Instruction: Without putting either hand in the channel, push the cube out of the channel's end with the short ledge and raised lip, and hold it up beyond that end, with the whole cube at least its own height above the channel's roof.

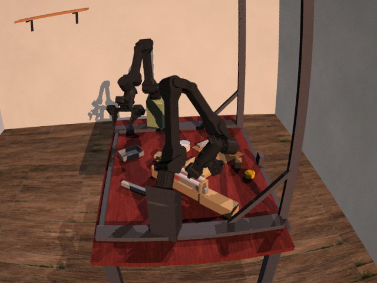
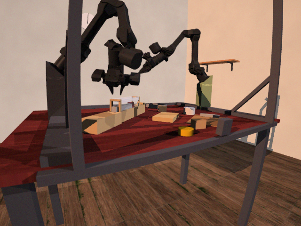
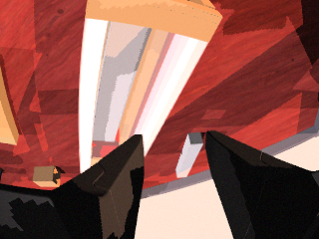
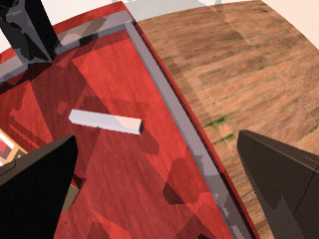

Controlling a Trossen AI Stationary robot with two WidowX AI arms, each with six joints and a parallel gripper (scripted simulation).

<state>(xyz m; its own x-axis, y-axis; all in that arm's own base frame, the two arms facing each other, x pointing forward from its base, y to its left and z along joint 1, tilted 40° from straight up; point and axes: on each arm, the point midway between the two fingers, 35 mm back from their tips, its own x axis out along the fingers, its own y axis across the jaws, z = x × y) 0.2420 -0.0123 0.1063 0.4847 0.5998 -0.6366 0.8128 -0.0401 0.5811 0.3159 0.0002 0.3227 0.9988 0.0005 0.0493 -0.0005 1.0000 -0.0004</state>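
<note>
In the top view, the near black jointed arm (image 1: 172, 121) hides part of the wooden channel with the clear roof (image 1: 190, 179); the left wrist view's upper edge cuts off the same channel (image 3: 145, 22).
</note>
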